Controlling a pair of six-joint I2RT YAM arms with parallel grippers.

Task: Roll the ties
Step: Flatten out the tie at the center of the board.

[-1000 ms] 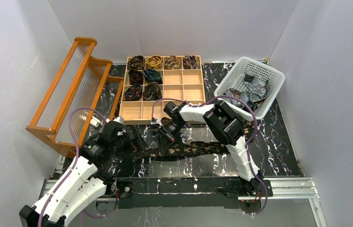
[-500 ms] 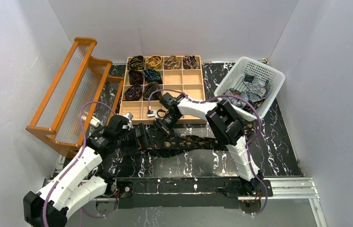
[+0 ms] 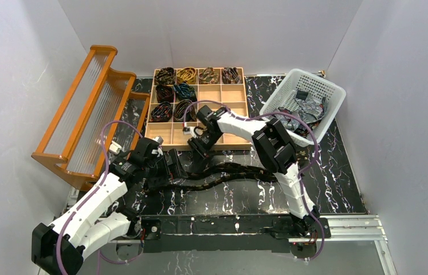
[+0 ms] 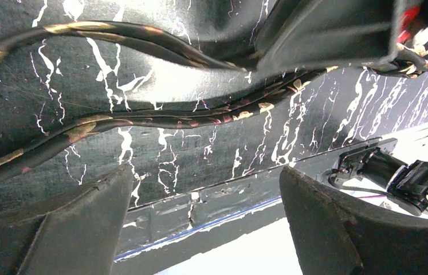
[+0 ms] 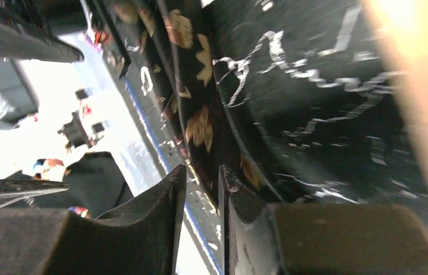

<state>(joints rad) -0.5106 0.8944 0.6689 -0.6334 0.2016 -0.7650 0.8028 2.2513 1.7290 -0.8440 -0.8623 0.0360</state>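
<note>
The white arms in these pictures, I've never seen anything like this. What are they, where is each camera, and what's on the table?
They are two robot arms bolted to a table, each ending in a two-finger gripper. The wide picture looks down from above and behind. The other two come from cameras on the wrists, so each shows its own fingers. On the black marbled table lies a long dark flowered tie. Behind it are a wooden tray with rolled ties in some compartments, a white basket of loose ties, and a wooden rack. The left gripper is wide open near the tie, holding nothing. The right gripper has its jaws narrowly apart beside the tie, with nothing visible between them.
</note>
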